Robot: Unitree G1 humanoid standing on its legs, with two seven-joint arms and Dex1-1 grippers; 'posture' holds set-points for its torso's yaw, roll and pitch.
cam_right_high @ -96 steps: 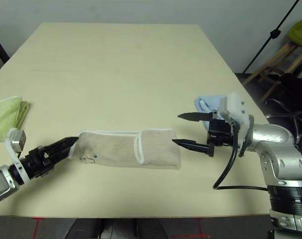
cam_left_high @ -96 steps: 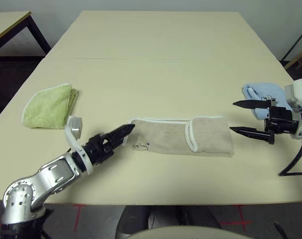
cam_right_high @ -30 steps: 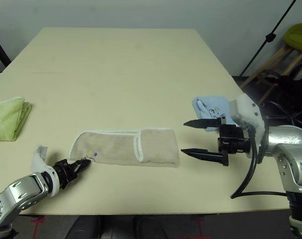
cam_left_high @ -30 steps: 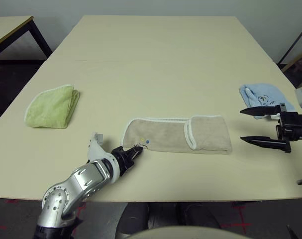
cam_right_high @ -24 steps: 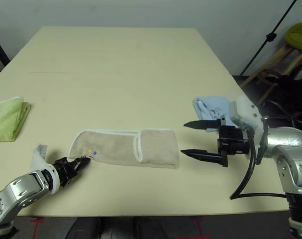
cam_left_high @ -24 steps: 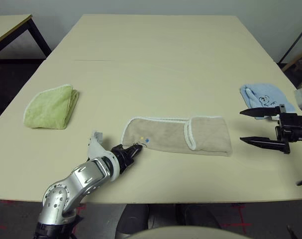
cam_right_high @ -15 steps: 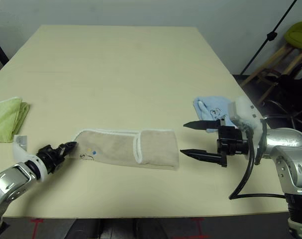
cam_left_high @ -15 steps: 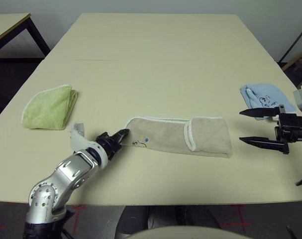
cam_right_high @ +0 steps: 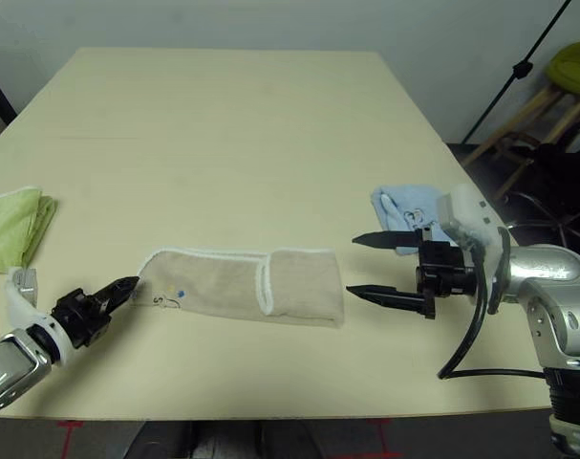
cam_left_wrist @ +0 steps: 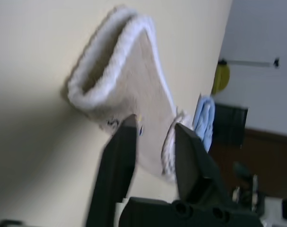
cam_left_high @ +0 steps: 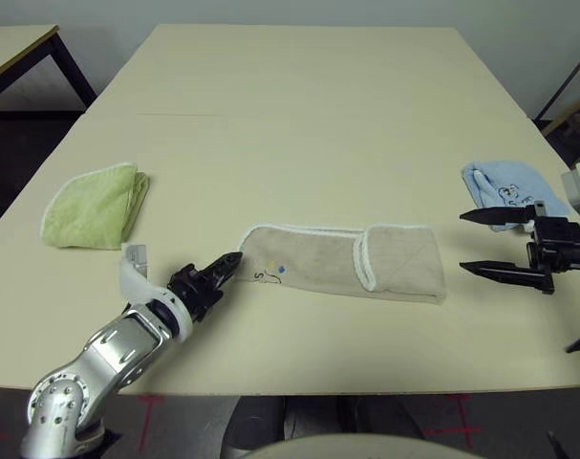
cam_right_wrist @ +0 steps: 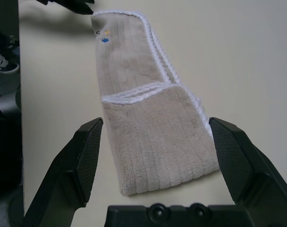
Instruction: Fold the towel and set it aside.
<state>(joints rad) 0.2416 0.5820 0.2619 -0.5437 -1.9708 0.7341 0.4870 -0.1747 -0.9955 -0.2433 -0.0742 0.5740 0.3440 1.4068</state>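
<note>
Beige terry towel point(cam_left_high: 345, 262), white-corded, folded long, left hand point(cam_left_high: 226, 264) nearly closed, right hand point(cam_left_high: 473, 243) spread apart.

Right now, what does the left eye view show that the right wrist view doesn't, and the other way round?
Left eye view: the far stretch of the table, a green towel at the robot's left, a blue towel at its right, and the right gripper seen from outside, open, just clear of the beige towel. Right wrist view: a shoe on the floor beyond the table edge. Both: the beige towel, one end folded over, and the left gripper at its other end.
</note>
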